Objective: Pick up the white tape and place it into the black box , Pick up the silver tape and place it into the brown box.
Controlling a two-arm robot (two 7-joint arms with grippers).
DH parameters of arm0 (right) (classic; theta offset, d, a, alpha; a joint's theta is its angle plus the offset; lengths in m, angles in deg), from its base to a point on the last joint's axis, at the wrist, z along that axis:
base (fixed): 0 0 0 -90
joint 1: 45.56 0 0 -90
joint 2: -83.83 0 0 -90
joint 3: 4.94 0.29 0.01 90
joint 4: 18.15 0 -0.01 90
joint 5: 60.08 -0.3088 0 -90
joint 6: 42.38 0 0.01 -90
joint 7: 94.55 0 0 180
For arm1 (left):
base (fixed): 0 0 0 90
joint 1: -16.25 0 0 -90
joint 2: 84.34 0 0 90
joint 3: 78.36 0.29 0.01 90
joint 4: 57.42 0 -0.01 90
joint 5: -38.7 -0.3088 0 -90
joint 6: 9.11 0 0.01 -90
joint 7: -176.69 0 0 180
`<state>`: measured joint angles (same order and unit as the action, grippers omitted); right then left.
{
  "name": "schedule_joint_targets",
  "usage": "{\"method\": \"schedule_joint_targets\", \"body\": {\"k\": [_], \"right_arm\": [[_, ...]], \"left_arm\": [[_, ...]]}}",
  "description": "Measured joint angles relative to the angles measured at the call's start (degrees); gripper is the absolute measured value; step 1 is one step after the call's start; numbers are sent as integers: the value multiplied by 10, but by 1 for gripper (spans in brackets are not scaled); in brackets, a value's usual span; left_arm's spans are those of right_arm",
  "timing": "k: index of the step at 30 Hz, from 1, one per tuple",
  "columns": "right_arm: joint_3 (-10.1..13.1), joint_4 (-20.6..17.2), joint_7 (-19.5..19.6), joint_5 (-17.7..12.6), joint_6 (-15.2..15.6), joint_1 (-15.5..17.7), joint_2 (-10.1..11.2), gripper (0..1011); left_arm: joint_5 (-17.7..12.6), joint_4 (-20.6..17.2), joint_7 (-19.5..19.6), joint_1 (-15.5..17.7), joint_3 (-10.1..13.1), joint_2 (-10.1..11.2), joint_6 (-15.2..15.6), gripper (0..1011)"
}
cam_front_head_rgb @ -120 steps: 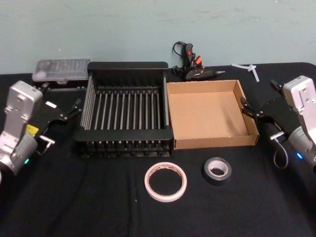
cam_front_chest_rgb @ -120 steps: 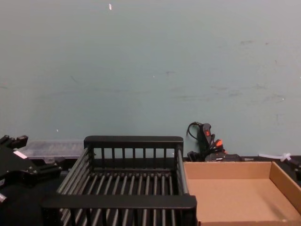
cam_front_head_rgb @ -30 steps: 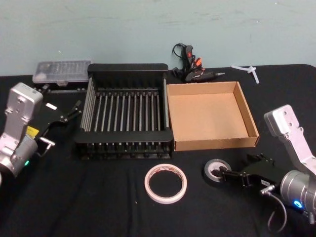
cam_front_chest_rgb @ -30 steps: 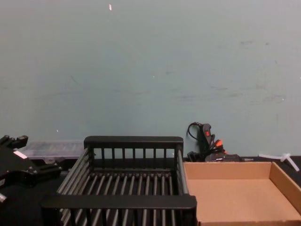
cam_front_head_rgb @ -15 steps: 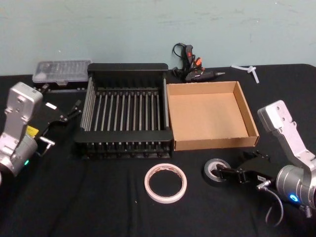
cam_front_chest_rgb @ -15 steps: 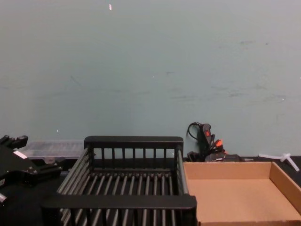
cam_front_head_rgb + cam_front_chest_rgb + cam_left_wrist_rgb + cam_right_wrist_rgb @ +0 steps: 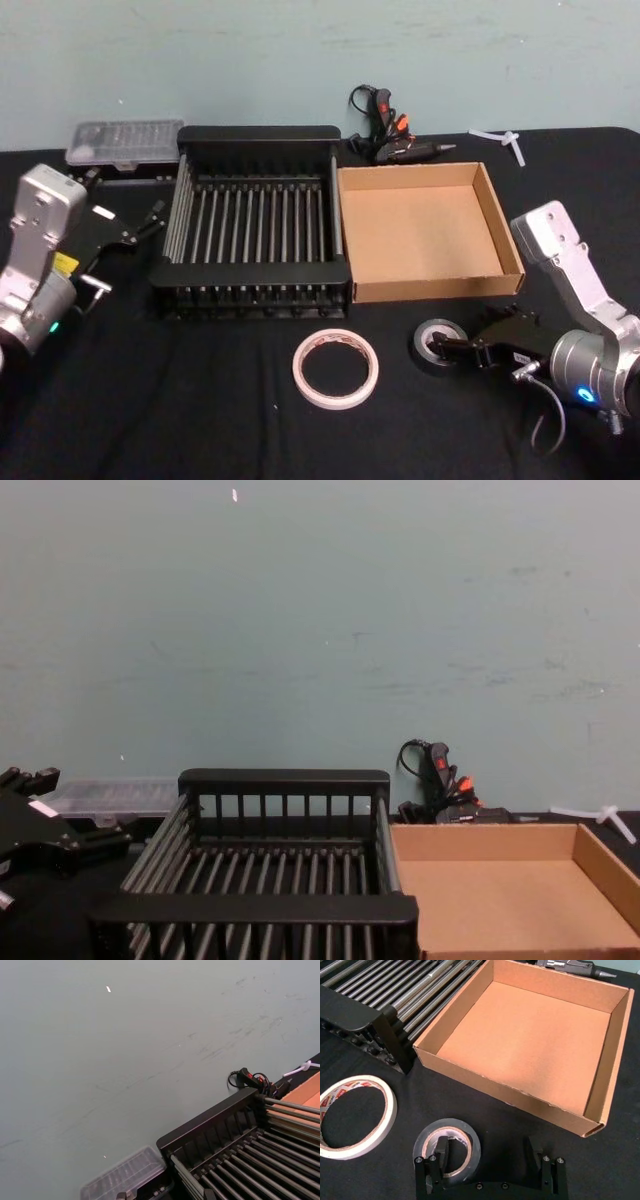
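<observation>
Now the right gripper [image 7: 452, 347] is low at the silver tape [image 7: 437, 346], whereas four seconds back it hung up beside the right wall of the brown box [image 7: 430, 232], well away from the roll. In the last second it has crept a little closer still. In the right wrist view its jaws stand spread, one finger [image 7: 440, 1149] down inside the roll's open core and the other clear of the roll on its outer side, so the roll's wall sits between them but is not yet pinched. I judge the silver tape is the first pick, and that closing on that wall comes next before any lift toward the brown box.

The silver tape lies flat on the black cloth just in front of the brown box's near wall, unmoved. The white tape [image 7: 336, 368] lies flat too, in front of the brown box's near left corner, untouched.

The left gripper [image 7: 140, 230] is parked beyond the black box [image 7: 252, 232] on the far side from the brown box, fingers parted and holding nothing, as before.

By count: two tape rolls, one white and one silver; two boxes, one black and one brown, both empty; two grippers.
</observation>
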<state>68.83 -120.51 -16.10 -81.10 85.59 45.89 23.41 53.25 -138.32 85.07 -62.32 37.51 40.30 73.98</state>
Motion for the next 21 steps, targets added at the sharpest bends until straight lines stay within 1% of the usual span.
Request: {"method": "schedule_joint_targets", "body": {"k": [14, 21], "right_arm": [[4, 4, -12, 19, 4, 0, -10, 1002], [4, 4, -11, 18, 4, 0, -10, 1002]], "left_arm": [[0, 0, 0, 0, 0, 0, 0, 1001], [0, 0, 0, 0, 0, 0, 0, 1001]]}}
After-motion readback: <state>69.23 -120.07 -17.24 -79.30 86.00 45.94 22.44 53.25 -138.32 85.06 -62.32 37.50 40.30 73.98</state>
